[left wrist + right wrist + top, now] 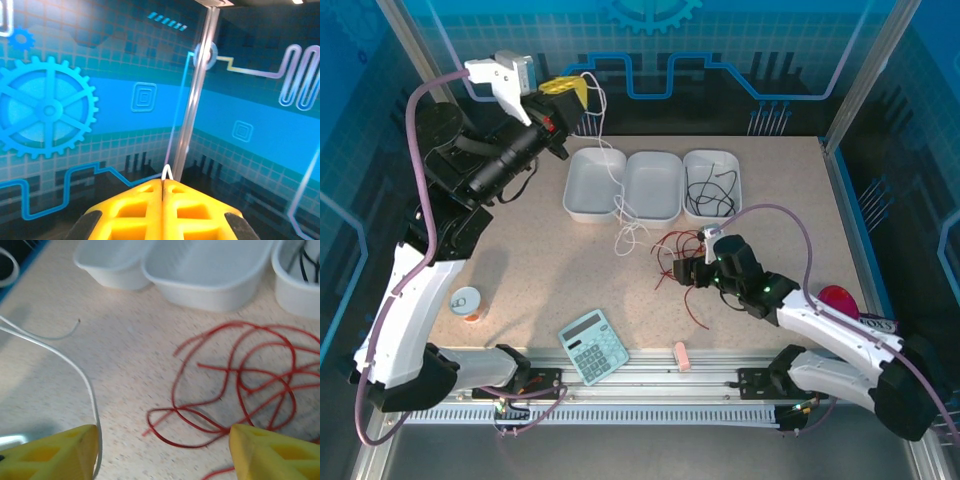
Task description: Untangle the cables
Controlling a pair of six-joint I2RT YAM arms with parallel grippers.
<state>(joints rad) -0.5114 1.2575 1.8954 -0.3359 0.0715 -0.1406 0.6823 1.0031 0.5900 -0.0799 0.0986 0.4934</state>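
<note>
The left gripper [570, 93] is clamped on the white cable [628, 232], its yellow fingers [135, 210] pressed together with a small loop of wire poking out at the tips. From high at 11 o'clock the wire drops past the far edge, crosses the left tray [574, 205] and ends in loose loops near the table's [520, 270] centre. The red cable [677, 243] lies tangled just toward 3 o'clock; the black cable [710, 195] sits in the right tray [733, 165]. The right gripper [163, 440] hovers low over the red tangle, jaws wide apart, its arm reaching in from 5 o'clock. Bare tabletop lies toward 9 o'clock; a calculator [593, 346] sits at 7 o'clock by the near edge.
</note>
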